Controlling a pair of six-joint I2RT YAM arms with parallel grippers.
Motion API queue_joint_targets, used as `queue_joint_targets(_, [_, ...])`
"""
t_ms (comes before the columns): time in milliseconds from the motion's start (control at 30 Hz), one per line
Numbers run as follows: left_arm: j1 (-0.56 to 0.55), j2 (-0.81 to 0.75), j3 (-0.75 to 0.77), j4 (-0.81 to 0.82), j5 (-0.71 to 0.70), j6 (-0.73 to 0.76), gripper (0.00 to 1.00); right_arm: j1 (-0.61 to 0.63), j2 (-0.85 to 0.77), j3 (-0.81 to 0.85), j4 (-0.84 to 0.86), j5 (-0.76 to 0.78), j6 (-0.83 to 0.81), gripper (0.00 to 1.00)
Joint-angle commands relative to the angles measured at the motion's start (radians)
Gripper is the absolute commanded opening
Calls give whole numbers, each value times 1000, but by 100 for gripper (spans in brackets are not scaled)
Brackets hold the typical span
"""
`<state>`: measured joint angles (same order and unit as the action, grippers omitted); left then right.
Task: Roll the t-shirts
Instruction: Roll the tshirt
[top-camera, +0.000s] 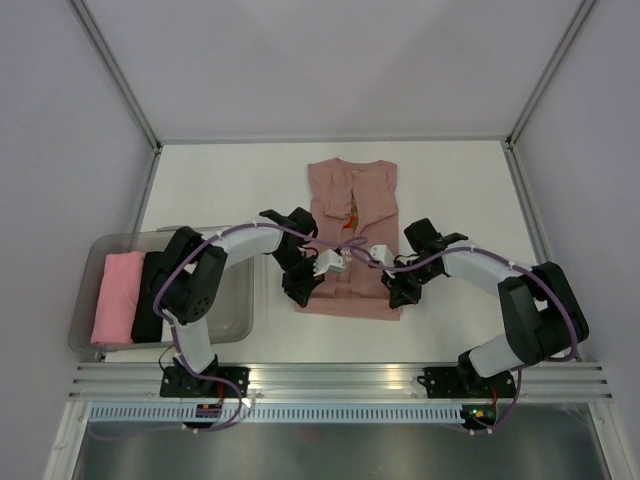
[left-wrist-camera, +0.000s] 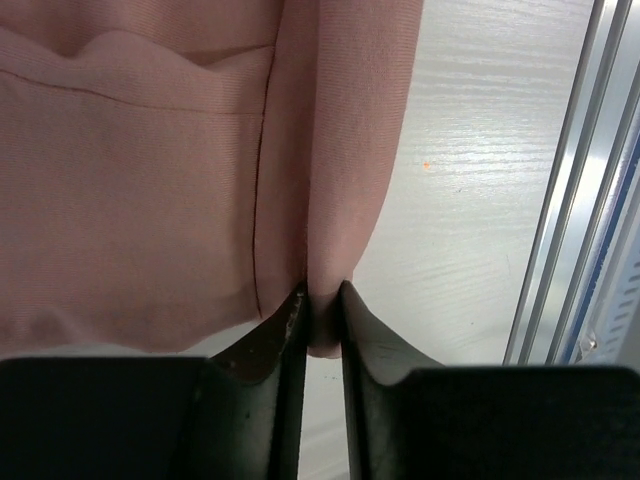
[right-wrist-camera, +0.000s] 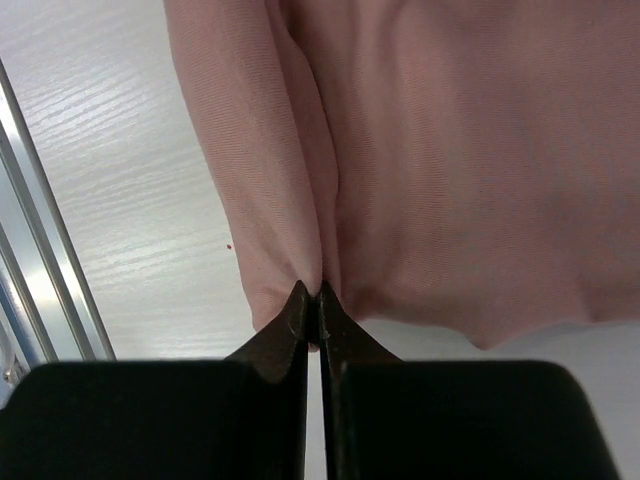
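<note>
Arms, two: left arm (top-camera: 225, 243) and right arm (top-camera: 480, 265) bent inward over the counter (top-camera: 230, 190), wrists lowered to the near corners of the t-shirt (top-camera: 375, 200). T-shirt, one: folded lengthwise, flat mid-counter, near hem nipped by the left fingers (left-wrist-camera: 288, 335) with a slim gap and by the right fingers (right-wrist-camera: 293, 325) pressed tight together. Bin (top-camera: 232, 322), one, at the left edge, holding two rolls: pink roll (top-camera: 118, 297), black roll (top-camera: 152, 295).

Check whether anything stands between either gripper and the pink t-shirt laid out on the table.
Nothing visible does. The left gripper and the right gripper each pinch a fold of the t-shirt at its near hem corners. The bin sits off to the left, apart from them.
</note>
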<state>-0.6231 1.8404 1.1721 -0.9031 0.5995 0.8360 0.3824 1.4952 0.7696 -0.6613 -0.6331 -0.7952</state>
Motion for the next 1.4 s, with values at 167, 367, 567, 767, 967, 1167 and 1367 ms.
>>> queue_joint_targets(167, [19,-3,55,-7,-23,-31,36,-19,13,48,57,-17,70,11])
queue_joint_targets(367, [19,-53,70,-8,-20,-38,43,-28,14,76,0,-60,69,13])
queue_joint_targets(567, [19,-113,118,-8,-34,-77,43,-31,54,105,14,-28,132,16])
queue_joint_targets(767, [-13,-139,61,1,-27,-43,50,-50,66,99,28,-23,169,0])
queue_joint_targets(967, [-90,-177,-23,87,-53,-67,50,-68,86,100,66,-10,257,0])
queue_joint_targets(1167, [-107,-164,-66,136,-110,-94,51,-76,117,112,63,-23,274,0])
queue_joint_targets(1367, [-106,-144,-74,141,-116,-92,33,-82,122,114,77,-2,297,0])
